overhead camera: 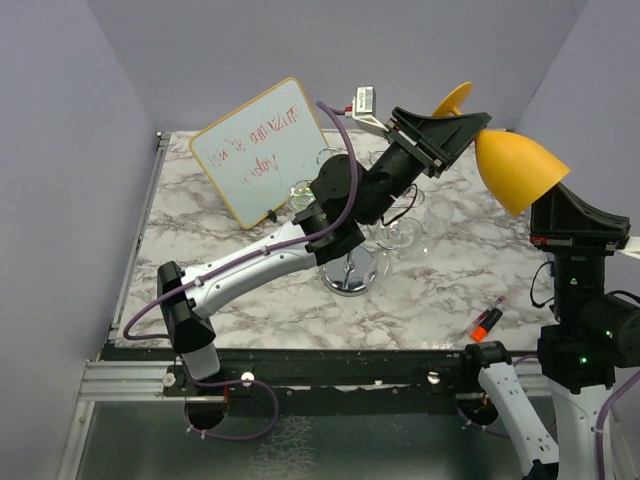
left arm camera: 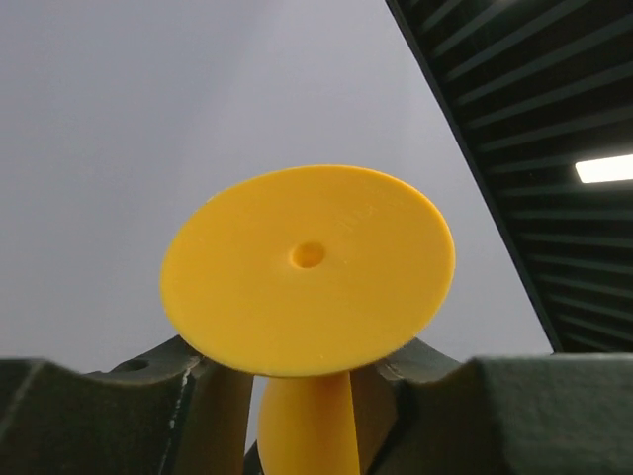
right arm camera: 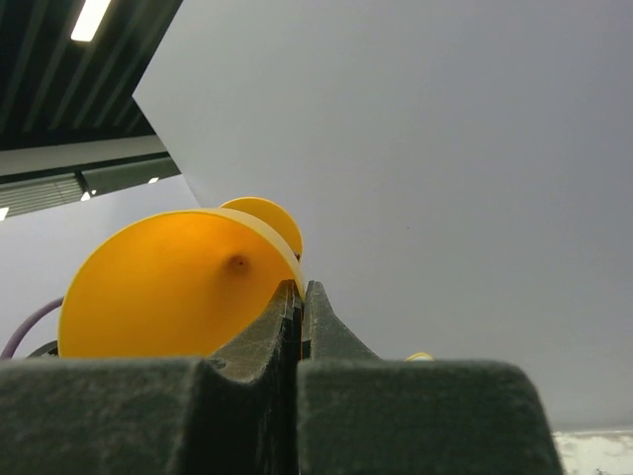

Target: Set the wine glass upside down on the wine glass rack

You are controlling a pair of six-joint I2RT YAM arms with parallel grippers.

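Nearest, at 4 o'clock of the worktop, a red-orange marker lies close to the edge. In the middle, the wine glass rack is mostly hidden behind the left arm. Only its mirrored base and some wire show, with clear glasses that are hard to make out. At 11 o'clock a whiteboard stands tilted, its writing not readable. Farthest, at 2 o'clock, the yellow wine glass is up in the air, lying sideways, apart from the rack. The left jaws stand around its stem, but the foot covers the contact, so I cannot tell if they grip. The right jaws are closed on the bowl's rim.
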